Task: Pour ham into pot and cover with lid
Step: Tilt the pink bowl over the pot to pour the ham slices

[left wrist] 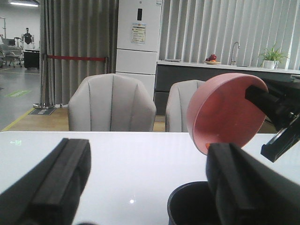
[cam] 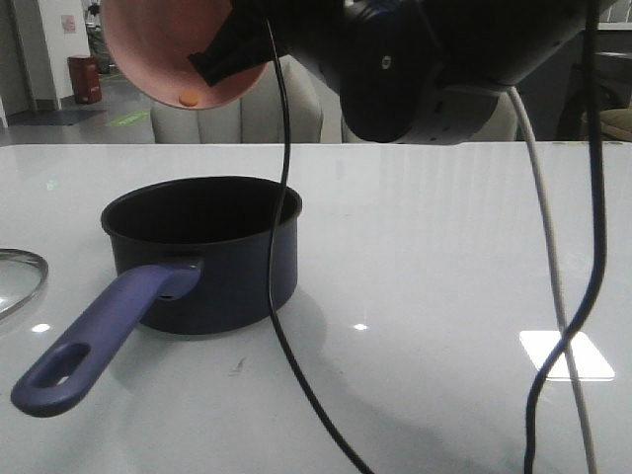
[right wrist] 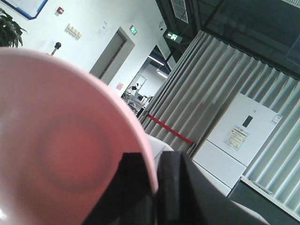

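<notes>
Your right gripper (cam: 225, 54) pinches the rim of the pink bowl (cam: 158, 49), tipped steeply above the pot (cam: 202, 252). One small orange ham chunk (cam: 188, 97) clings near the bowl's lower rim. The single navy saucepan sits upright on the white table (cam: 444, 247), its purple-blue handle (cam: 104, 336) pointing toward you. One glass lid (cam: 20, 276) lies beside it, left. Your left gripper (left wrist: 145, 183) gapes wide, empty.
</notes>
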Motion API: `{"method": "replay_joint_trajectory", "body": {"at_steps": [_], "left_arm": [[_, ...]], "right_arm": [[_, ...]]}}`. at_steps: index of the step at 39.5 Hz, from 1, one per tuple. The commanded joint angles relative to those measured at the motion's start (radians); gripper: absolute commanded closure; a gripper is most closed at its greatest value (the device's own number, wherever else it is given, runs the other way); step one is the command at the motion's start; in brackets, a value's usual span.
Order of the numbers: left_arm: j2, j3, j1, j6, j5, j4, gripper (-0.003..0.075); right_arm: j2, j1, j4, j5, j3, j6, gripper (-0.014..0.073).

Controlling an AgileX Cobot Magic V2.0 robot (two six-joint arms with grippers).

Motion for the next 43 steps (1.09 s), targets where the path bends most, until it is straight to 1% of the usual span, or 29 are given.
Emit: {"method": "replay_joint_trajectory", "body": {"at_steps": [1, 5, 11, 16, 29, 38, 43], "left_arm": [[0.001, -0.026, -0.007, -0.003, -0.079, -0.005, 0.0169], [0.001, -0.026, -0.007, -0.003, -0.079, -0.005, 0.0169], [0.001, -0.026, -0.007, -0.003, -0.079, -0.005, 0.0169], [0.001, -0.026, -0.007, -0.003, -0.079, -0.005, 0.0169], [0.001, -0.026, -0.007, -0.003, -0.079, -0.005, 0.0169], [0.001, -0.026, -0.007, -0.003, -0.079, -0.005, 0.0169], [0.001, -0.026, -0.007, -0.003, -0.079, -0.005, 0.0169]], "right_arm": [[-0.058, 0.0, -0.005, -0.094, -0.024, -0.015, 0.0471], [-0.058, 0.0, -0.02, -0.102, -0.024, -0.069, 0.0471], [-0.052, 0.013, -0.055, -0.06, -0.024, -0.198, 0.0471], [-0.025, 0.016, -0.066, -0.088, -0.024, -0.267, 0.0471], [-0.002, 0.016, -0.066, -0.159, -0.024, -0.282, 0.0471], [-0.001, 0.025, -0.079, -0.161, -0.021, -0.31, 0.0471], [-0.001, 0.03, -0.113, -0.161, -0.02, -0.31, 0.0471]]}}
